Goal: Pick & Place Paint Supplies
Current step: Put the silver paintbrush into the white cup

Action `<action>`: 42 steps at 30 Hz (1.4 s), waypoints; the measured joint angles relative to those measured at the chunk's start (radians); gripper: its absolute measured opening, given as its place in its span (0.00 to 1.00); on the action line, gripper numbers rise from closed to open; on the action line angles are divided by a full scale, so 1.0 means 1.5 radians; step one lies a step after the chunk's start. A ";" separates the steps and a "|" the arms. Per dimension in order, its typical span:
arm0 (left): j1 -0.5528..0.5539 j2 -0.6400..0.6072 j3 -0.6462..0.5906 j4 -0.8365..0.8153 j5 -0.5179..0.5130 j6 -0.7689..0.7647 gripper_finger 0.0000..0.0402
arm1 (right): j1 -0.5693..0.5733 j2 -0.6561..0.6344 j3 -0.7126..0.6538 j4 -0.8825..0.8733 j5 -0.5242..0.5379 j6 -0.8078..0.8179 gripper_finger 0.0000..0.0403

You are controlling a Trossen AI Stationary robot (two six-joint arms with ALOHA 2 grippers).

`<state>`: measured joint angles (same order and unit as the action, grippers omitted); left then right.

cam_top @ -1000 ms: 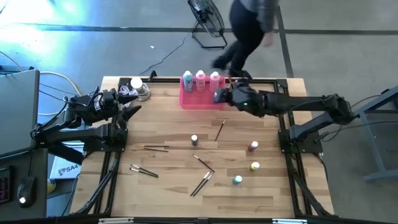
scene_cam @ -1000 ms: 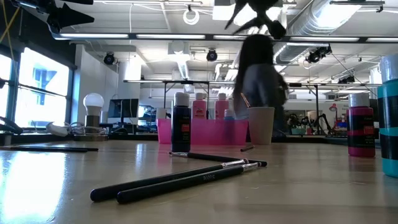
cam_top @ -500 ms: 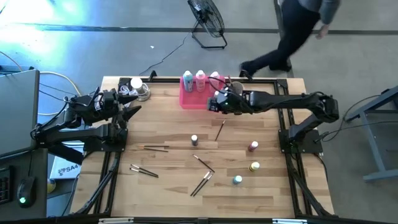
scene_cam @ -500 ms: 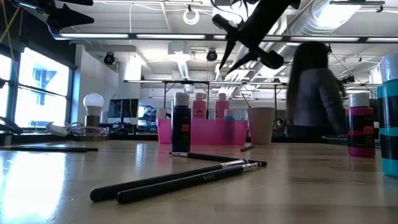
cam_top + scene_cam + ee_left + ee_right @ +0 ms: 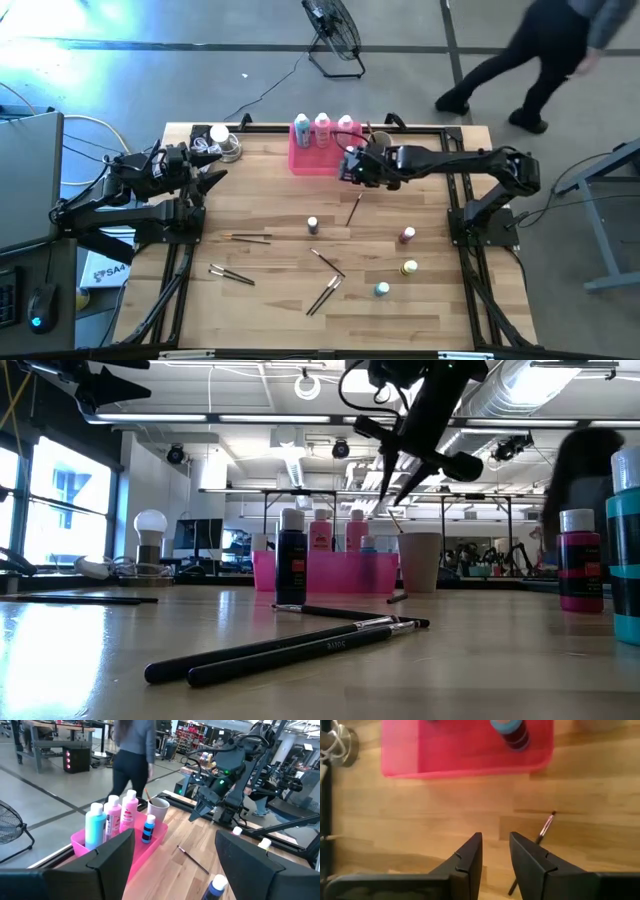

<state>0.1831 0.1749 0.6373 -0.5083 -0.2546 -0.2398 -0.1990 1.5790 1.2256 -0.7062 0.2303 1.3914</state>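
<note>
Scattered supplies wait at the table's 6 o'clock edge: a pair of paintbrushes, with a teal tiny bottle, a yellow one and a dark red one toward 4 o'clock. Near the centre stands a dark tiny bottle, with a lone brush just beyond it.

Above that brush hangs the right gripper, which has swung away from the beige cup and out past the near rim of the pink tray at 12 o'clock. Its fingers are slightly parted and carry nothing. A small blue bottle stands in the tray alongside three tall white-capped bottles.

The move likely marks one delivery done and the next pick beginning, with the lone brush the probable target.

The left gripper waits at 9 o'clock, spread wide and empty. Beyond the table, a person has walked off toward 2 o'clock.
</note>
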 joint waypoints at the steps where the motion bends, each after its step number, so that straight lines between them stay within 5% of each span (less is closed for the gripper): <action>1: 0.000 0.000 0.000 -0.001 -0.001 0.000 0.68 | 0.001 0.003 -0.001 -0.001 0.013 0.000 0.23; 18: 0.000 0.000 0.000 -0.030 -0.024 -0.016 0.68 | 0.000 0.097 -0.002 -0.093 -0.005 0.070 0.23; 42: 0.000 0.000 0.000 -0.030 -0.029 -0.021 0.68 | -0.043 0.184 -0.002 -0.050 0.016 0.070 0.23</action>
<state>0.1830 0.1749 0.6373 -0.5529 -0.2985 -0.2707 -0.2638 1.8553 1.2232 -0.7818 0.2546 1.4967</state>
